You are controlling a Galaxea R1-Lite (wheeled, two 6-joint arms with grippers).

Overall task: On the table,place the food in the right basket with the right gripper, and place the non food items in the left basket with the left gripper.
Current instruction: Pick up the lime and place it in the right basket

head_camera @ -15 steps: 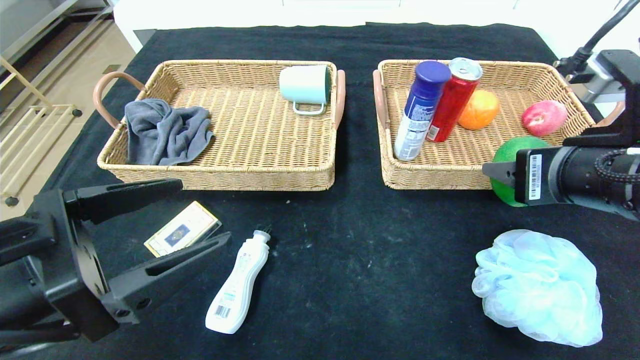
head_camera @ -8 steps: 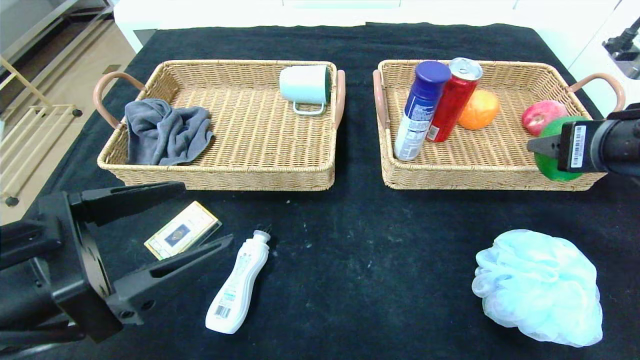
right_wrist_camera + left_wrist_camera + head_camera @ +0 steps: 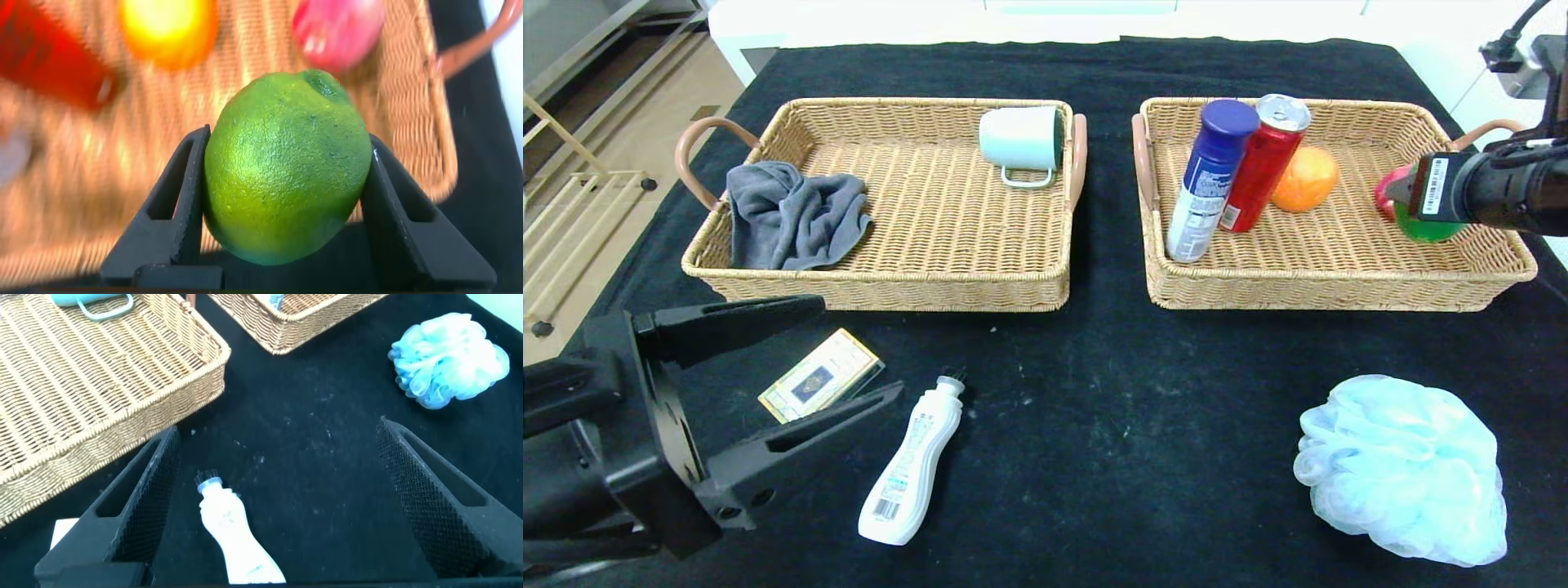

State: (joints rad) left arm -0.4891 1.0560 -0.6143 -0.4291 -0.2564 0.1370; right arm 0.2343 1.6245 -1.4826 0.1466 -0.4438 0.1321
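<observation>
My right gripper [image 3: 1401,196] is shut on the green lime-like fruit [image 3: 286,167] and holds it over the right basket [image 3: 1307,282], in front of a red fruit [image 3: 337,31]. The red can [image 3: 1264,163] and the white canister with the blue cap [image 3: 1209,180] lean inside that basket. My left gripper [image 3: 841,347] is open and empty, well above the table at the front left, near the gold-edged card box [image 3: 821,374]. The white bottle [image 3: 911,465] lies next to it; it also shows in the left wrist view [image 3: 237,547]. The blue pouf [image 3: 1405,469] lies at the front right.
The left basket [image 3: 882,286] holds a grey cloth [image 3: 792,216] and a pale mug [image 3: 1021,140]. An orange fruit [image 3: 1305,178] lies in the right basket. The black table [image 3: 1111,384] ends close behind both baskets.
My right gripper has carried the green fruit from the basket's front right corner back over the basket's right end. The left gripper has hardly moved.
</observation>
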